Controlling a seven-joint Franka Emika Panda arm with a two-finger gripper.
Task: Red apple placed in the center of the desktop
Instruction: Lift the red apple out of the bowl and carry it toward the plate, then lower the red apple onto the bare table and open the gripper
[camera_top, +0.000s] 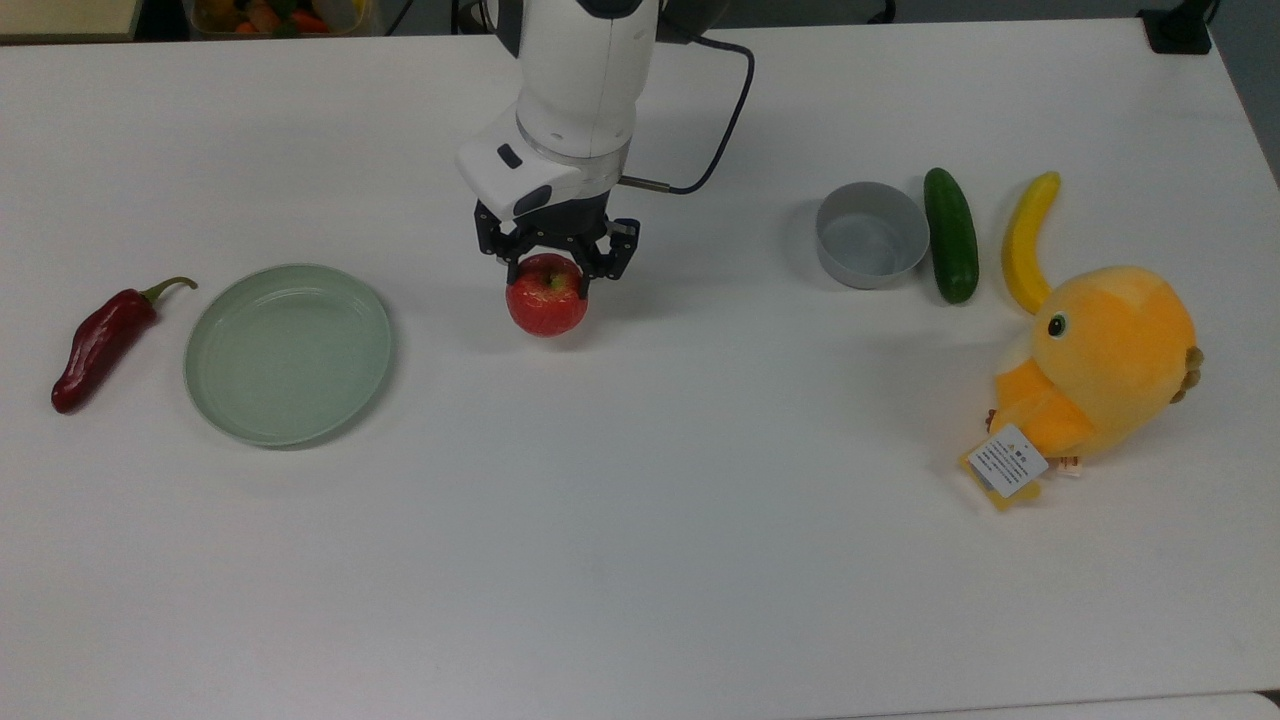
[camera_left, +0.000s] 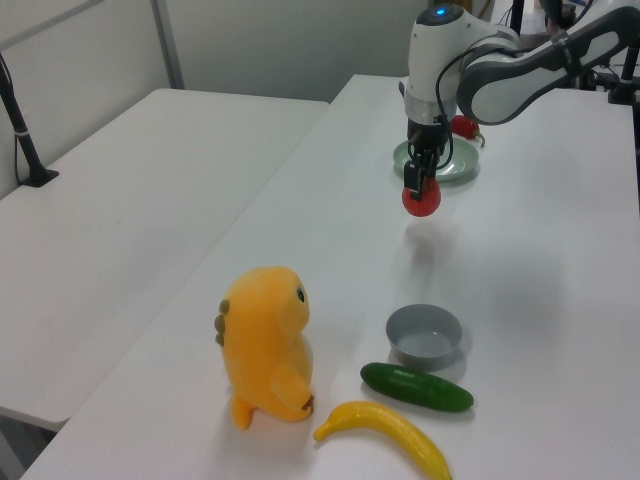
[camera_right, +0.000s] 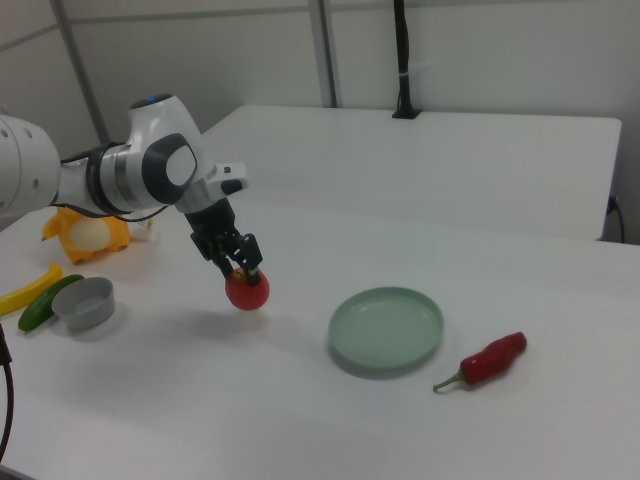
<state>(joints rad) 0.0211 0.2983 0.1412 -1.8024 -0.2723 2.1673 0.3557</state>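
Note:
The red apple (camera_top: 546, 296) (camera_left: 422, 199) (camera_right: 246, 290) hangs above the white desktop (camera_top: 640, 520), and its shadow falls on the surface beneath it. My gripper (camera_top: 553, 268) (camera_left: 416, 186) (camera_right: 243, 271) points down and is shut on the apple's top, its black fingers on either side of the stem. In the top view the apple sits left of the middle, between the pale-green plate (camera_top: 288, 353) and the grey bowl (camera_top: 871, 236).
A dark-red chili pepper (camera_top: 101, 340) lies at the top view's left beyond the plate. At the top view's right are a cucumber (camera_top: 950, 247), a banana (camera_top: 1029, 241) and an orange plush toy (camera_top: 1100, 367). The arm's cable (camera_top: 715, 150) trails behind the wrist.

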